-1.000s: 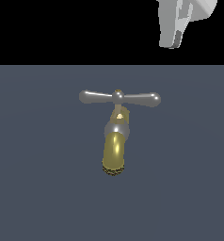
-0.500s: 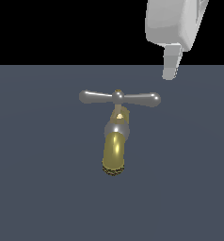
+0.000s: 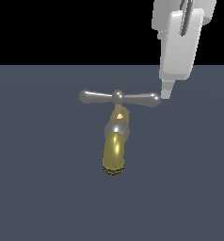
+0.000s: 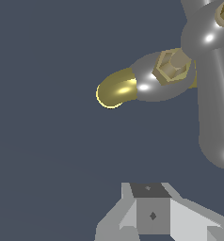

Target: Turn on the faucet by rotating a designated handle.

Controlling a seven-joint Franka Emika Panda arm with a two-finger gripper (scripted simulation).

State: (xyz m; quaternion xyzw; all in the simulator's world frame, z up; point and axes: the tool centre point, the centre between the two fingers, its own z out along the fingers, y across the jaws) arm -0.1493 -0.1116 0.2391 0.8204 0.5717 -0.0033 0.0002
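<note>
The tap sits alone on a flat dark grey-blue floor, with a black backdrop behind the floor's far edge. Nearest in the exterior view is the brass-gold spout, its ridged mouth pointing toward the camera. Behind it comes a silver collar, then a short brass stem rising to the hub. The handle lies level across the top, one knobbed arm reaching to the exterior view's left and the other to the exterior view's right. Nothing else lies on the floor around the tap, and both arms of the handle are uncovered.

The gripper comes in from above at the exterior view's right, its white body hanging roughly vertical. Its lowest fingertip sits just beside the right-hand knob of the handle; whether they touch cannot be told. In the wrist view the spout, collar and handle loom close, with the gripper body at the frame edge. Whether its fingers stand apart or together cannot be told in either view.
</note>
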